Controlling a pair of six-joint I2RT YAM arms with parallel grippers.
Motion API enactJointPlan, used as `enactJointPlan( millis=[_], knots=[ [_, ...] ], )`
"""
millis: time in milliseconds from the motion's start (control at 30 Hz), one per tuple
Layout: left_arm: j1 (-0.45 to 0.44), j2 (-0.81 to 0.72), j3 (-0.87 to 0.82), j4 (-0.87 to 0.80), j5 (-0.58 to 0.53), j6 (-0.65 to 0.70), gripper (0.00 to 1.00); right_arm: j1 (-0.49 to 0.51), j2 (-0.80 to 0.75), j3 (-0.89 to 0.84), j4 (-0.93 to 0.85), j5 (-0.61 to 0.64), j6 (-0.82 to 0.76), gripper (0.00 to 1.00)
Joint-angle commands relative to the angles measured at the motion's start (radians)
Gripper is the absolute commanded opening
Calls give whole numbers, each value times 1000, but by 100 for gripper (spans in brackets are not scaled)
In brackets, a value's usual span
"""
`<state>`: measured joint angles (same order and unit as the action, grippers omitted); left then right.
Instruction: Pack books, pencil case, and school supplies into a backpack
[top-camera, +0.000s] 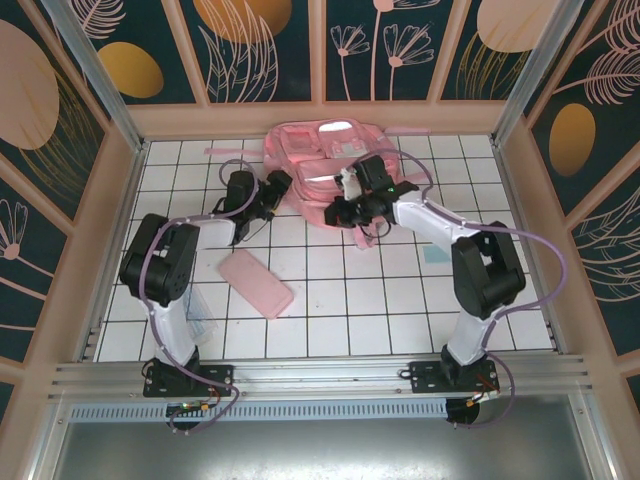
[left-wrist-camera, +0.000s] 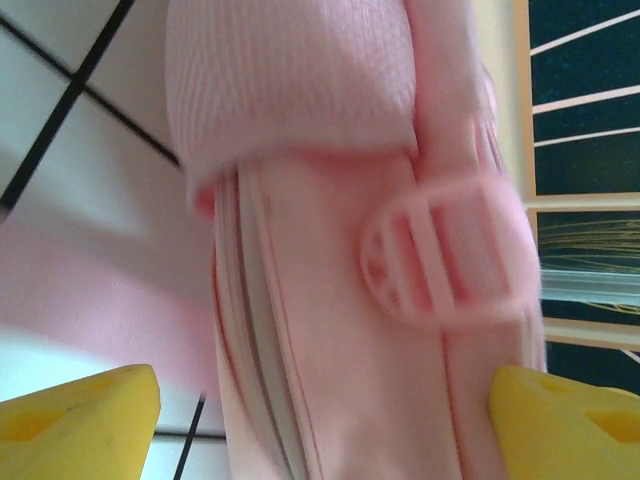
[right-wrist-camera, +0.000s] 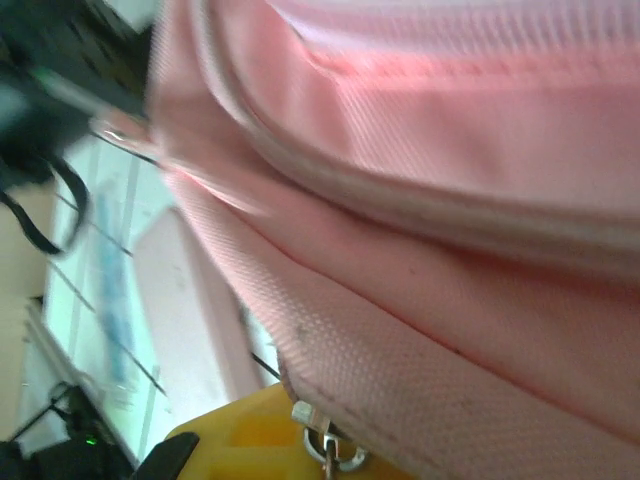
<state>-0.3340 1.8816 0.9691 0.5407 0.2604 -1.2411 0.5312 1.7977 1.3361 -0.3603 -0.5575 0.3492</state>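
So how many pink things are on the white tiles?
2. The big soft pink backpack lies at the far middle; the flat oblong pink pencil case lies nearer, by the left arm. Others could be hidden.

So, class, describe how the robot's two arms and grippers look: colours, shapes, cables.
The left arm and the right arm each have bulky, rounded black joint housings linked by smooth white segments. A thin lilac cable loops loosely along each. Both stand on black bases bolted to a silver rail. The left gripper and right gripper are black, with blocky bright yellow fingers.
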Motion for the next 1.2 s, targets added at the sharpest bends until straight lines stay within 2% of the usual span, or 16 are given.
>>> enactJointPlan(
  millis=[0,100,233,433,500,533,600,667,800,933,1067,1167],
  knots=[
    [-29,-148,-129,57,59,-49,86,24,43,111,118,-119,34,0],
    [-49,-264,-262,142,44,-154,86,49,92,151,118,-151,36,0],
    [-105,-338,-325,152,-30,-204,87,82,131,171,140,-178,48,0],
    [-120,-222,-262,192,-42,-209,84,130,115,162,156,-245,58,0],
    [-120,-177,-229,207,-49,-196,77,147,96,145,133,-247,50,0],
    [-120,-151,-212,208,-63,-182,71,152,80,127,124,-248,47,0],
    [-116,-116,-186,197,-87,-158,54,161,50,80,108,-243,45,0],
    [-111,-101,-174,192,-103,-137,32,164,11,16,96,-228,47,0],
    [-90,-109,-171,166,-107,-100,0,152,-38,-84,27,-165,10,0],
    [-67,-160,-176,104,-104,-42,0,84,-45,-131,-88,-8,-65,0],
    [-50,-231,-168,-4,-87,28,0,-17,-39,-104,-180,170,-141,0],
    [-41,-261,-167,-57,-84,60,0,-78,-42,-69,-222,240,-174,0]
  ],
)
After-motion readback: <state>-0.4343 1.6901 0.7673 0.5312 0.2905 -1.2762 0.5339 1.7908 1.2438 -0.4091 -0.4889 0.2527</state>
